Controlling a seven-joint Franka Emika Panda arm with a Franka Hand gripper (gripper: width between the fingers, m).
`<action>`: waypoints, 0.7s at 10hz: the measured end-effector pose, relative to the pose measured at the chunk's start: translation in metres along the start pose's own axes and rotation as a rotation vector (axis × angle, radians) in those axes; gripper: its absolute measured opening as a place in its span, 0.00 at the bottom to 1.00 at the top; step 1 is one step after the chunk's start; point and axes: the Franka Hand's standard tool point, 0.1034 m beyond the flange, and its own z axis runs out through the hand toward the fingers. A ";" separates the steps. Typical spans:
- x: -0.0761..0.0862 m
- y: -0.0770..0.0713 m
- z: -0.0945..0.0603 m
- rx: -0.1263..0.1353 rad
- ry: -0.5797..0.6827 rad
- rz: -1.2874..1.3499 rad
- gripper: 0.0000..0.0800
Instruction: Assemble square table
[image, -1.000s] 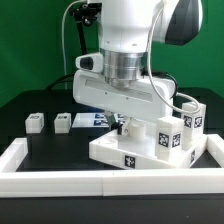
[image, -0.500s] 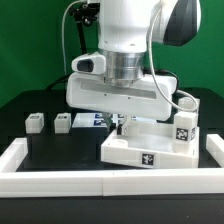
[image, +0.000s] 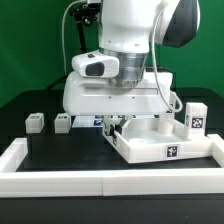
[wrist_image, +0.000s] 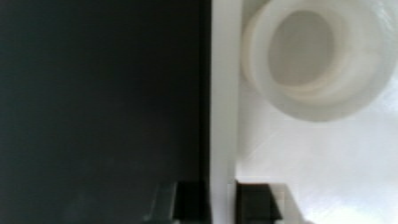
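Note:
The square table's white top (image: 150, 146) lies flat on the black surface at the exterior view's right, its small tag (image: 172, 152) on the front edge. My gripper (image: 118, 126) is shut on the top's raised left edge. In the wrist view the gripper (wrist_image: 226, 203) clamps that thin white edge wall (wrist_image: 222, 90), one dark finger (wrist_image: 192, 202) on each side. A round leg socket (wrist_image: 320, 55) shows in the top beside it. One tagged white leg (image: 194, 117) stands at the top's far right corner. Two more legs (image: 36, 122) (image: 63, 122) lie on the left.
White rim bars (image: 100, 181) edge the black surface at the front and at both sides. The marker board (image: 88, 120) lies to the right of the two left legs, partly hidden by the arm. A green wall stands behind.
The table top, held by my gripper, has turned and slid toward the exterior view's right, so its tagged edge now faces front. The gripper has stayed shut.

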 end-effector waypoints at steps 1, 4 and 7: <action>-0.001 0.002 0.000 -0.005 -0.002 -0.059 0.08; -0.002 0.006 0.000 -0.018 -0.010 -0.246 0.08; 0.013 0.010 -0.008 -0.045 -0.008 -0.542 0.08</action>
